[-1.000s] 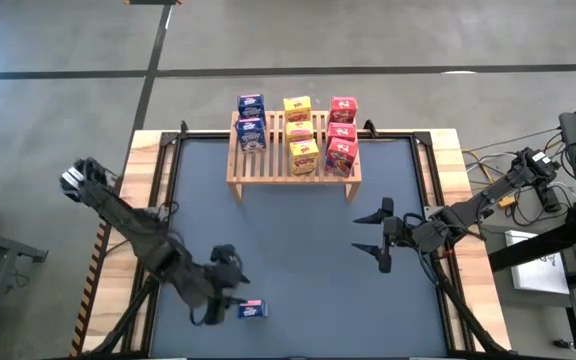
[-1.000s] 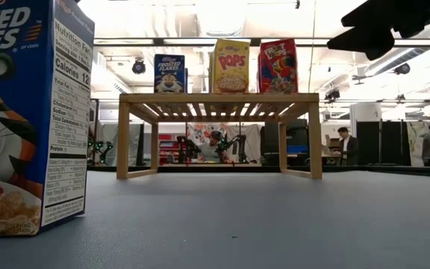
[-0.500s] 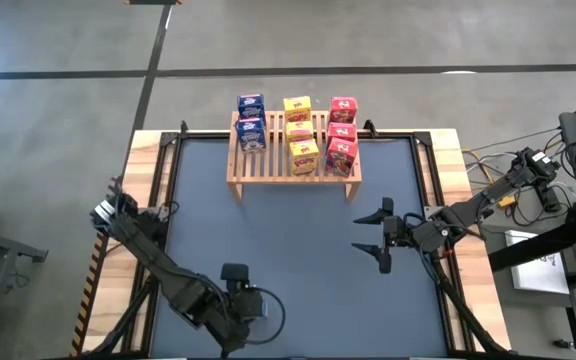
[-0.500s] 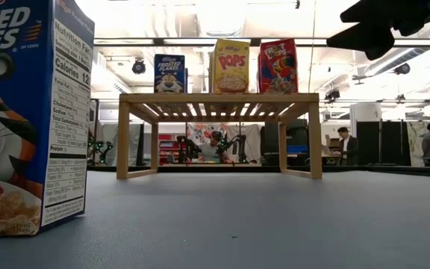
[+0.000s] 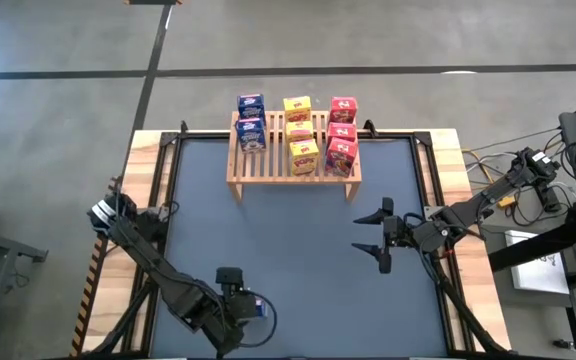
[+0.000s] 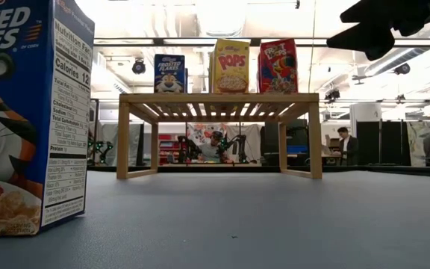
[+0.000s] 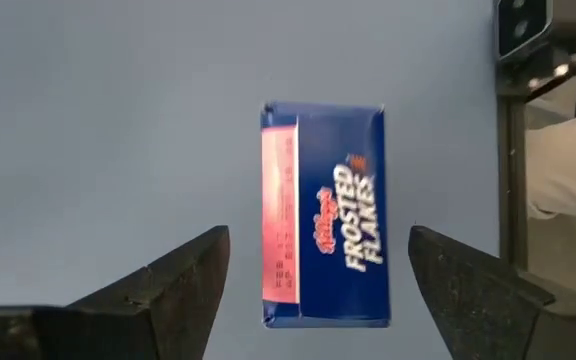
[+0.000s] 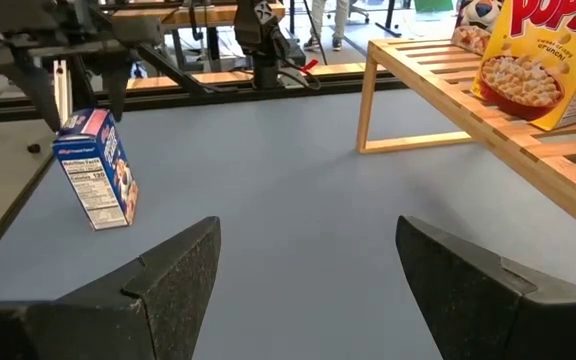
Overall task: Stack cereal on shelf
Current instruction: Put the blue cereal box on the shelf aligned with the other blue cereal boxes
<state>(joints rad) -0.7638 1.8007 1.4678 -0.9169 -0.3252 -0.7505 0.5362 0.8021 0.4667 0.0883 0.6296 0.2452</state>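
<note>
Looking past the left gripper [image 7: 313, 270], we see its fingers [image 7: 173, 275] spread wide, flanking the top of a blue cereal box [image 7: 323, 215] without touching it. In the high view that gripper [image 5: 230, 300] covers most of this box, which stands upright near the table's [image 5: 298, 230] front left edge; only a blue sliver shows. A second ago the box lay fully exposed beside the gripper; since then the arm has swung over it and the fingers have widened. The box is blue with a pink-red strip on its top. The right gripper [image 5: 378, 240] hangs at mid-right, fingers apart, empty. Eight boxes stand on the shelf [image 5: 293, 170] in blue, yellow and red columns.
</note>
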